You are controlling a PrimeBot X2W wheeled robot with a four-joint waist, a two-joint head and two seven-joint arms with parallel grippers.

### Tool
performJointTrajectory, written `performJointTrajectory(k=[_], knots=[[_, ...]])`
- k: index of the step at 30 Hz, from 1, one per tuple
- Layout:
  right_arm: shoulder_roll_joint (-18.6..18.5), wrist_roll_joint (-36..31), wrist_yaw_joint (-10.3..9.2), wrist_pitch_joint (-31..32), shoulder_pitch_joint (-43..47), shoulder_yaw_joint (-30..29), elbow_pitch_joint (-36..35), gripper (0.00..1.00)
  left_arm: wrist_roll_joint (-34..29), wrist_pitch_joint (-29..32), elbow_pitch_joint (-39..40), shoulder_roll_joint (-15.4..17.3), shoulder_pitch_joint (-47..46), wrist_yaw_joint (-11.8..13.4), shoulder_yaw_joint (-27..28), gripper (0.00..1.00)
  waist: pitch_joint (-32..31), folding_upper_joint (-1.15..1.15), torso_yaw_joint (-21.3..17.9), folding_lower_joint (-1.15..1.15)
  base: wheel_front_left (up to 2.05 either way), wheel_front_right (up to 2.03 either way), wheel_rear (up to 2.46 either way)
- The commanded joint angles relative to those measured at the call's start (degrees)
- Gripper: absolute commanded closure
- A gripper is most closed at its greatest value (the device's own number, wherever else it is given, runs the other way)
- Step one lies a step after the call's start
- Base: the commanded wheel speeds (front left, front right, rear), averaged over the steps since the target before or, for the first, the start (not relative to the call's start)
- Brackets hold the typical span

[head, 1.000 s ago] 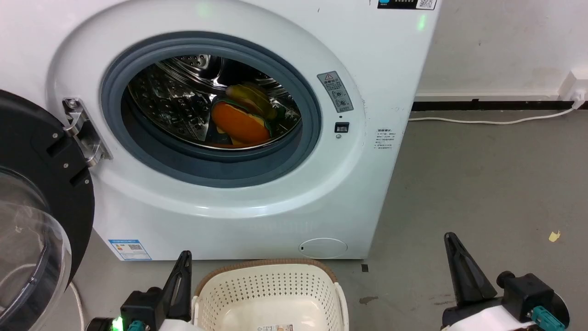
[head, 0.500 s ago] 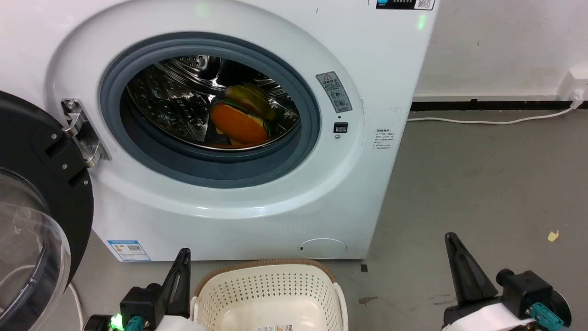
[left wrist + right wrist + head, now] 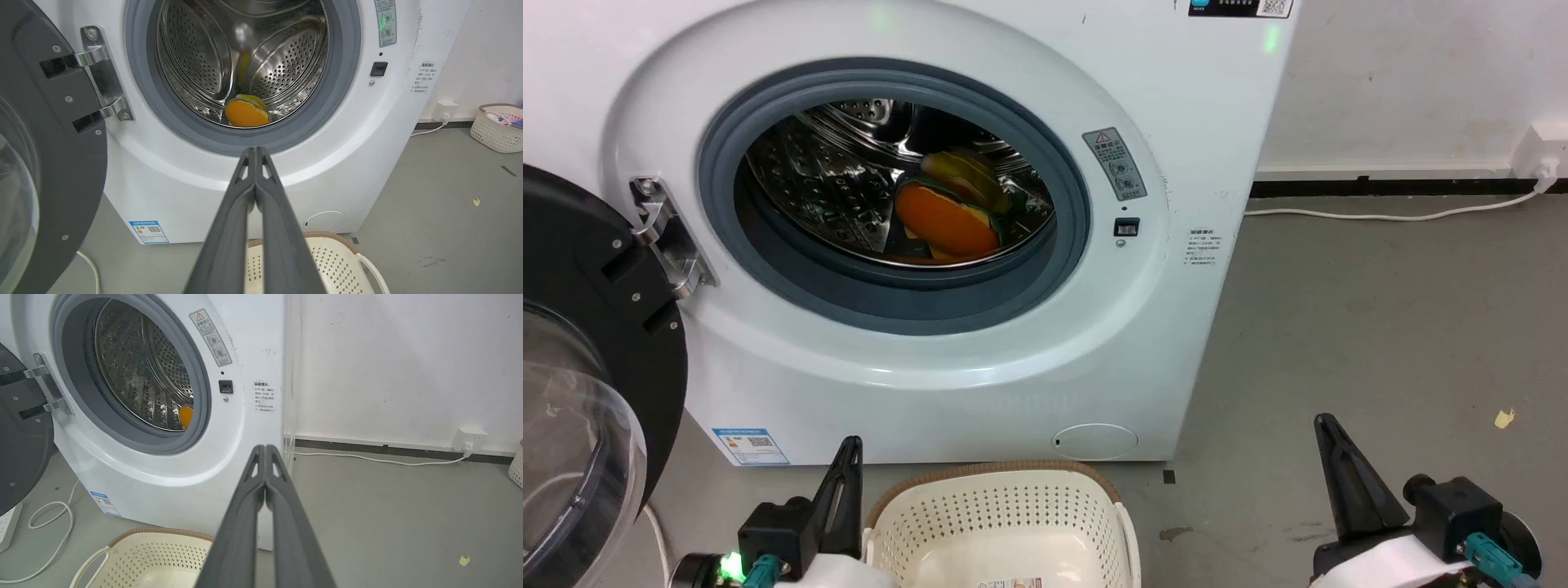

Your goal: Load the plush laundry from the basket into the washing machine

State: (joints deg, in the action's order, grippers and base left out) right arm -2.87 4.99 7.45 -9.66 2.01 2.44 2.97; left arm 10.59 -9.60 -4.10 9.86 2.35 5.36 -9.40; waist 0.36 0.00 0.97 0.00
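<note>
Head view puts the washing machine (image 3: 947, 392) at 12 o'clock with its door (image 3: 580, 269) swung open at 9 o'clock. Both soft toys lie inside the steel drum (image 3: 809, 180), low and toward 3 o'clock of the opening: the orange plush toy (image 3: 943, 220) is in front, with the yellow plush toy (image 3: 968, 175) touching it at its 1 o'clock. The basket (image 3: 996, 471) sits at 6 o'clock, just before the machine, and what I see of its bottom is bare. My left gripper (image 3: 254, 152) and right gripper (image 3: 265, 448) each have their fingers pressed together on nothing. I judge loading all but done, so the step is a check: I would tip the head down to see the basket's near half, cut off at the frame edge, and keep both arms low, clear of its rim and the grey gasket (image 3: 890, 298). The orange toy's long axis runs 10 to 4 o'clock, broad face toward the opening; which end leads, I cannot tell.
</note>
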Motion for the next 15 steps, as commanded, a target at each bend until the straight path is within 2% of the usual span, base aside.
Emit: performJointTrajectory(k=[1,15], knots=[[0.0,-0.43,0.01,0.33,-0.64,-0.16,-0.45,1.0,-0.58,0.35,0.41,-0.39,-0.66,-0.24,0.57,1.0,-0.01,0.0,-0.02,0.0,0.0,0.0,0.0],[0.0,-1.23,0.02,1.98,-0.88,-0.57,-0.89,1.0,-2.35,1.98,1.07,-1.56,-0.96,-1.15,2.13,1.0,-0.07,0.0,-0.18,0.0,0.0,0.0,0.0]])
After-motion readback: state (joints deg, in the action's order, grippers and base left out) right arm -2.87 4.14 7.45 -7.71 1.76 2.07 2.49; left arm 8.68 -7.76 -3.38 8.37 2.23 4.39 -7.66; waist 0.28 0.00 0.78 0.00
